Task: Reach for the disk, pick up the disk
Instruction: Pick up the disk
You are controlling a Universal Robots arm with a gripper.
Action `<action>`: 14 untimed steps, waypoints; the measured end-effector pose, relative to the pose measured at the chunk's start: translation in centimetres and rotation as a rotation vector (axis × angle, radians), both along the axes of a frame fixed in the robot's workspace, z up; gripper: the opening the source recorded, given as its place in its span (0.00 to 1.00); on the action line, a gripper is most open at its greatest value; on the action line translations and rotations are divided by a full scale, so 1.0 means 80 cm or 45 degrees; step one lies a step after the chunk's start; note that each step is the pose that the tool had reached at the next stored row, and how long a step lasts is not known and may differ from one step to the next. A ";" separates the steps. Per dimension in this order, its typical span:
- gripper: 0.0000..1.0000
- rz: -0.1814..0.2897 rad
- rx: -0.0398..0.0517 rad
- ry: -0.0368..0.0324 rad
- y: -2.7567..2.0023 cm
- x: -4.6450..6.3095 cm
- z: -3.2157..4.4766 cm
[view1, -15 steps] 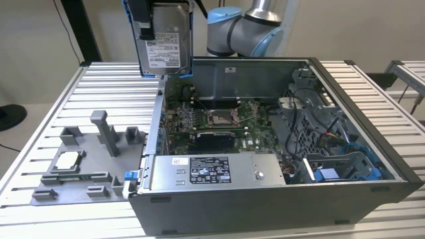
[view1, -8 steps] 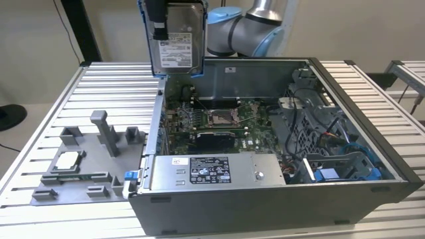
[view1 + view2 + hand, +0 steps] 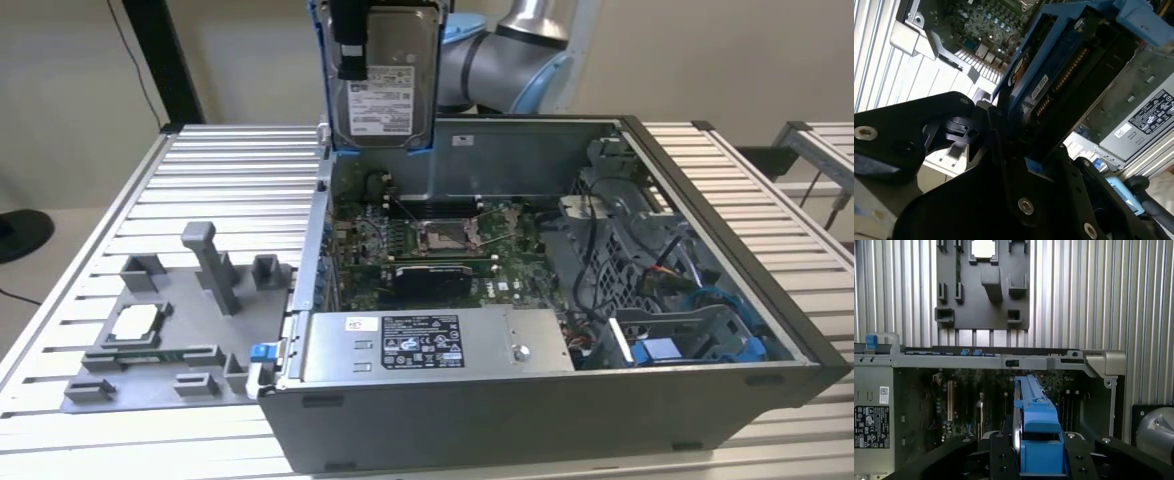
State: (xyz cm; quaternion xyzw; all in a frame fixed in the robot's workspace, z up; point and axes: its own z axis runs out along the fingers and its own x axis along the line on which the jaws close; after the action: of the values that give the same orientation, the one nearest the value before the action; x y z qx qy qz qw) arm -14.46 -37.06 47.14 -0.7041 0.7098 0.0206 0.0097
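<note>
The disk (image 3: 390, 95), silver-grey with a white barcode label and a blue frame along its edges, hangs upright in the air above the back left corner of the open computer case (image 3: 747, 300). My gripper (image 3: 367, 50) is shut on its upper part, with one black finger across its face. In the first wrist view the disk (image 3: 1035, 410) shows edge-on between my black fingers (image 3: 1001, 452), above the motherboard. The second wrist view shows the disk's (image 3: 1054, 75) underside and blue frame clamped in the jaws.
Inside the case lie the motherboard (image 3: 441, 240), a long silver box with a black-and-white label (image 3: 427, 345) and a blue bracket (image 3: 667, 350). On the exterior view's left, a grey fixture (image 3: 160, 330) on the slatted table (image 3: 227, 170) holds a small square chip (image 3: 136, 322).
</note>
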 end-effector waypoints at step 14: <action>0.00 0.000 0.000 0.0013 0.0000 0.057 0.0000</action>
State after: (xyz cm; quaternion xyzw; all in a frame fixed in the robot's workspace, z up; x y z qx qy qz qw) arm -9.87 -37.06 47.14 -0.7040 0.7098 0.0209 0.0094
